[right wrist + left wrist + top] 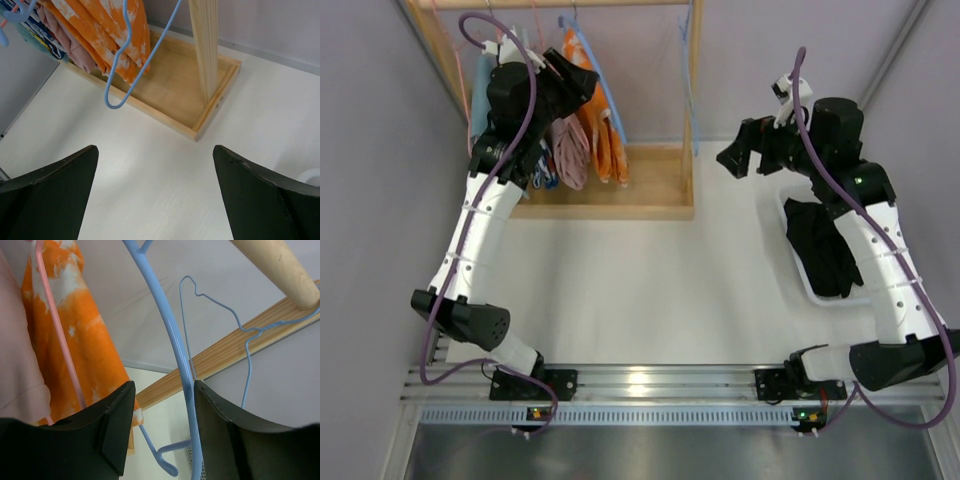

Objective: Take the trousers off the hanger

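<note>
Orange trousers with white blotches (605,140) hang on a thick blue hanger (607,88) on the wooden rack. In the left wrist view the trousers (80,340) hang to the left and the hanger's arm (170,330) runs down between my fingers, against the right one. My left gripper (575,85) (165,405) is open around that arm, not clamped. Black trousers (825,250) lie in a white bin (798,270) at the right. My right gripper (732,158) (155,170) is open wide and empty above the table, right of the rack. The right wrist view shows the orange trousers (115,30) at top left.
The rack has a wooden base tray (660,195), an upright post (205,45) and a top rail (280,270). A thin empty blue wire hanger (220,305) (120,75) hangs near the post. A pink hanger (57,335) and pink and patterned garments (570,150) hang left of the orange trousers.
</note>
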Controlling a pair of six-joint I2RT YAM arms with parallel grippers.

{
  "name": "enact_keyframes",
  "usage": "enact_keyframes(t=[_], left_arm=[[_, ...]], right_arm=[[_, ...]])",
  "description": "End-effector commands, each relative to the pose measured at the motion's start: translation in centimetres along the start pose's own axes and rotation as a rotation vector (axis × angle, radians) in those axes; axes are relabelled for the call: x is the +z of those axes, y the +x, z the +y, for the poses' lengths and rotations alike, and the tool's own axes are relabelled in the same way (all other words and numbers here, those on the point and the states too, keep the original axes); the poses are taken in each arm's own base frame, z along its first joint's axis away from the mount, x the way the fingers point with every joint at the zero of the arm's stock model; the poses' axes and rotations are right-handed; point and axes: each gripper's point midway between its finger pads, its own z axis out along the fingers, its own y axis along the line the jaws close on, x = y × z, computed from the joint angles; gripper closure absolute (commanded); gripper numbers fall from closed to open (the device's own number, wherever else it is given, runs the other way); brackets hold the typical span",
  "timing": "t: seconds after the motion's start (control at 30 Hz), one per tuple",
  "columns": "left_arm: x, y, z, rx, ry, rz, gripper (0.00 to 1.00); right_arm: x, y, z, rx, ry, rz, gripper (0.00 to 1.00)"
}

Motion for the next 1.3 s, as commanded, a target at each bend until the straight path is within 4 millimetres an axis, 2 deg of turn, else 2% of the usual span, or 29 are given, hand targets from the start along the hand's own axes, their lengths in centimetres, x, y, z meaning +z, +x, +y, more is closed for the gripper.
enact_keyframes(t=[0.0, 0.2, 0.47, 0.6, 0.63, 0.7, 0.9, 1.0, 1.13, 1.17, 1.23, 1.27], left_arm=[[0.1, -2.2, -2.6, -0.065, 0.128, -0.057, 0.43], [0.7, -2.4, -2.8, -0.109, 0.139, -0.061, 0.42], [2.8, -1.6, -1.0, -0.108, 0.075, -0.072, 0.45], [3.9, -1.2, -1.0, -0.101, 0.077, -0.066, 0.5], [4.2, -1.2, -1.2, -0.11, 0.084, -0.07, 0.55], [4.7, -0.9, -1.1, -0.119, 0.088, -0.066, 0.59], [4.8, -1.2, -2.7, -0.164, 0.165, -0.058, 0.76], [4.7, -2.1, -3.4, -0.18, 0.191, -0.082, 0.98], [4.2, -3.2, -5.5, -0.205, 0.283, -0.092, 1.0], [3.8, -3.8, -6.6, -0.2, 0.327, -0.097, 1.0], [3.5, -4.6, -7.4, -0.197, 0.356, -0.111, 1.0], [2.9, -5.7, -8.5, -0.188, 0.383, -0.136, 1.0]], right_arm=[[-1.3, -1.4, 0.3, -0.039, -0.005, -0.066, 0.01], [-0.9, -0.9, 0.3, -0.033, -0.017, -0.056, 0.01], [-0.6, -0.3, 0.1, -0.034, -0.018, -0.044, 0.01], [-0.3, 0.0, 0.0, -0.026, -0.019, -0.039, 0.01], [-0.2, 0.2, -0.1, -0.02, -0.018, -0.033, 0.01], [-0.1, 0.6, -0.1, -0.019, -0.019, -0.026, 0.01], [-0.4, 0.8, -0.1, -0.027, -0.02, -0.029, 0.0], [-0.5, 0.7, 0.0, -0.03, -0.021, -0.036, 0.01], [-0.7, 0.9, 0.0, -0.036, -0.021, -0.037, 0.01], [-0.8, 0.9, 0.1, -0.04, -0.021, -0.04, 0.01], [-0.9, 0.9, 0.0, -0.045, -0.019, -0.042, 0.01], [-1.0, 0.9, 0.1, -0.047, -0.02, -0.043, 0.01]])
